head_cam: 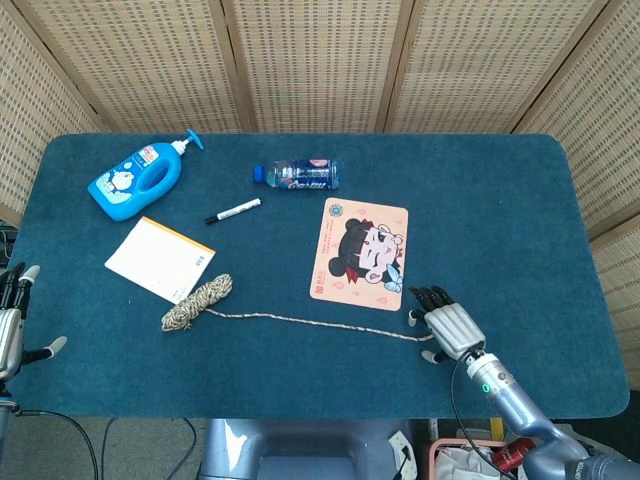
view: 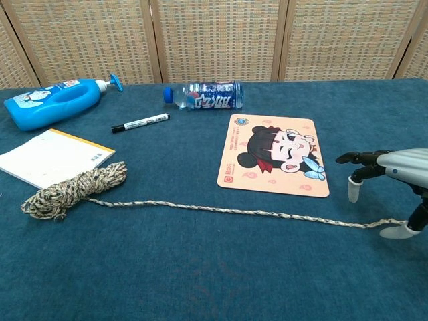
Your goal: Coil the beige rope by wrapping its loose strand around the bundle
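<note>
The beige rope's coiled bundle (head_cam: 197,302) (view: 73,190) lies on the blue table left of centre. Its loose strand (head_cam: 320,325) (view: 234,212) runs straight off to the right. My right hand (head_cam: 445,325) (view: 391,167) hovers palm down over the strand's far end with fingers spread and nothing in them. Its thumb tip (view: 393,231) sits low beside the rope's end; whether it touches I cannot tell. My left hand (head_cam: 10,325) stays at the table's left edge, far from the bundle, fingers apart and holding nothing; it does not show in the chest view.
A cartoon mouse pad (head_cam: 360,254) (view: 275,155) lies just behind the strand. A notepad (head_cam: 160,259) touches the bundle's far side. A black marker (head_cam: 233,211), a water bottle (head_cam: 297,175) and a blue soap bottle (head_cam: 135,182) lie further back.
</note>
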